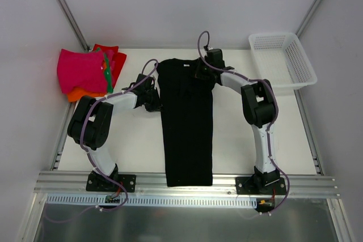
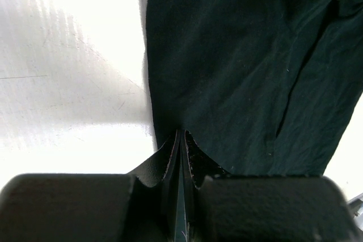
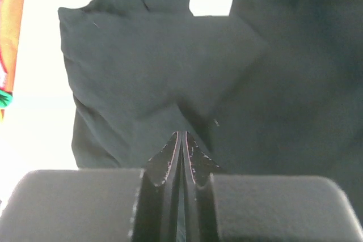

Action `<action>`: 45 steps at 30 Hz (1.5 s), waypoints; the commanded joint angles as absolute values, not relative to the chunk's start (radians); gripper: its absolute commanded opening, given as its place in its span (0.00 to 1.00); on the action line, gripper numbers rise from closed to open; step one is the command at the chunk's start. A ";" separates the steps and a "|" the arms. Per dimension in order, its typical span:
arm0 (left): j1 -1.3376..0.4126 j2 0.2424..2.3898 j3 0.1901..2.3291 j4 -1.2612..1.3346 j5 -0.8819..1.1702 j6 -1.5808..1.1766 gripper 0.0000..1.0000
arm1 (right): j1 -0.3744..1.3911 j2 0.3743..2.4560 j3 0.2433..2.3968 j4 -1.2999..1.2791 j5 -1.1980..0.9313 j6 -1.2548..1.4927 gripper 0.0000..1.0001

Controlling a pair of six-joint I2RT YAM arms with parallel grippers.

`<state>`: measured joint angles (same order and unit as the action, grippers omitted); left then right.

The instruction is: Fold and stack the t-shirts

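1. Since the black shirt [image 1: 187,134] lies as a long narrow strip down the middle of the counter [image 1: 130,145], from near edge to far, the lengthwise fold looks done.
2. The left pincer [image 1: 153,100] sits at the strip's left edge, past halfway, pressed together. I cannot tell whether cloth is caught.
3. The right pincer [image 1: 202,72], farther off at the collar end, is likewise pressed together, tips a little above the cloth.
4. The next move likely calls for folding the strip crosswise, then carrying it to the stack [image 1: 85,72] at far left.
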<state>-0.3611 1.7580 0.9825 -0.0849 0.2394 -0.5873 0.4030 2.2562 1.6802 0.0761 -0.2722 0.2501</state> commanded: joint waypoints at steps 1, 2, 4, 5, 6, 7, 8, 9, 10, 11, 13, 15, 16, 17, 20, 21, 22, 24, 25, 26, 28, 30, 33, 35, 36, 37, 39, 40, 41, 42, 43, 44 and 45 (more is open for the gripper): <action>-0.368 1.718 0.977 -0.069 0.221 -0.591 0.03 | 0.405 2.155 1.609 0.104 -0.238 0.242 0.06; -0.368 1.720 0.977 -0.069 0.222 -0.591 0.03 | 0.406 2.152 1.586 0.104 -0.233 0.244 0.06; -0.370 1.723 0.982 -0.069 0.225 -0.589 0.03 | 0.405 2.149 1.569 0.104 -0.230 0.245 0.06; -0.370 1.724 0.982 -0.069 0.227 -0.591 0.03 | 0.406 2.149 1.560 0.106 -0.232 0.245 0.06; -0.370 1.724 0.982 -0.071 0.227 -0.592 0.03 | 0.407 2.152 1.560 0.106 -0.232 0.247 0.07; -0.370 1.724 0.982 -0.069 0.227 -0.591 0.03 | 0.407 2.160 1.562 0.106 -0.235 0.250 0.07; -0.370 1.723 0.980 -0.069 0.227 -0.591 0.03 | 0.407 2.166 1.566 0.104 -0.239 0.253 0.08; -0.370 1.721 0.979 -0.069 0.227 -0.592 0.03 | 0.407 2.177 1.575 0.104 -0.242 0.255 0.09; -0.370 1.720 0.977 -0.069 0.227 -0.591 0.03 | 0.407 2.181 1.580 0.101 -0.248 0.258 0.09; -0.368 1.717 0.976 -0.069 0.224 -0.592 0.03 | 0.407 2.187 1.594 0.100 -0.252 0.259 0.10; -0.370 1.717 0.974 -0.071 0.221 -0.591 0.03 | 0.407 2.206 1.612 0.086 -0.259 0.264 0.12; -0.368 1.717 0.976 -0.071 0.224 -0.591 0.03 | 0.406 2.218 1.637 0.078 -0.267 0.265 0.14; -0.370 1.717 0.976 -0.069 0.224 -0.591 0.03 | 0.405 2.230 1.644 0.068 -0.276 0.268 0.17; -0.368 1.717 0.976 -0.069 0.224 -0.591 0.03 | 0.406 2.236 1.654 0.063 -0.281 0.268 0.18; -0.370 1.717 0.976 -0.069 0.224 -0.589 0.03 | 0.407 2.253 1.677 0.054 -0.291 0.275 0.24; -0.370 1.717 0.976 -0.069 0.224 -0.589 0.03 | 0.405 2.256 1.684 0.049 -0.294 0.275 0.27; -0.368 1.718 0.976 -0.071 0.222 -0.588 0.03 | 0.406 2.258 1.687 0.048 -0.299 0.276 0.28; -0.368 1.718 0.976 -0.069 0.222 -0.588 0.03 | 0.405 2.269 1.693 0.041 -0.304 0.279 0.29; -0.368 1.718 0.976 -0.071 0.222 -0.586 0.03 | 0.406 2.273 1.697 0.038 -0.305 0.281 0.29; -0.370 1.717 0.976 -0.071 0.222 -0.584 0.03 | 0.407 2.276 1.695 0.038 -0.305 0.281 0.29; -0.370 1.717 0.976 -0.069 0.219 -0.584 0.03 | 0.407 2.276 1.687 0.038 -0.304 0.282 0.29; -0.370 1.717 0.976 -0.071 0.221 -0.584 0.03 | 0.407 2.273 1.681 0.038 -0.305 0.281 0.29; -0.370 1.717 0.976 -0.069 0.219 -0.583 0.03 | 0.407 2.270 1.663 0.041 -0.302 0.278 0.29; -0.370 1.718 0.976 -0.069 0.222 -0.586 0.03 | 0.405 2.269 1.654 0.043 -0.301 0.278 0.29; -0.368 1.717 0.976 -0.069 0.222 -0.586 0.03 | 0.406 2.269 1.651 0.044 -0.301 0.278 0.29; -0.368 1.718 0.976 -0.071 0.222 -0.586 0.03 | 0.407 2.267 1.649 0.044 -0.301 0.278 0.29; -0.370 1.717 0.976 -0.071 0.222 -0.586 0.03 | 0.407 2.269 1.640 0.044 -0.301 0.281 0.29; -0.370 1.715 0.976 -0.071 0.222 -0.586 0.03 | 0.405 2.264 1.634 0.046 -0.298 0.281 0.29; -0.368 1.715 0.974 -0.071 0.221 -0.586 0.03 | 0.405 2.260 1.626 0.046 -0.295 0.281 0.28; -0.370 1.713 0.974 -0.072 0.221 -0.584 0.03 | 0.405 2.255 1.605 0.055 -0.291 0.282 0.28; -0.368 1.713 0.974 -0.071 0.221 -0.584 0.03 | 0.406 2.246 1.592 0.061 -0.290 0.282 0.28; -0.370 1.713 0.976 -0.071 0.222 -0.586 0.03 | 0.407 2.243 1.582 0.070 -0.288 0.284 0.29; -0.370 1.715 0.977 -0.071 0.221 -0.586 0.03 | 0.407 2.241 1.565 0.074 -0.287 0.282 0.28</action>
<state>-0.3611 1.7580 0.9825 -0.0845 0.2291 -0.5873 0.4026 2.2730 1.6085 0.0696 -0.2890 0.2813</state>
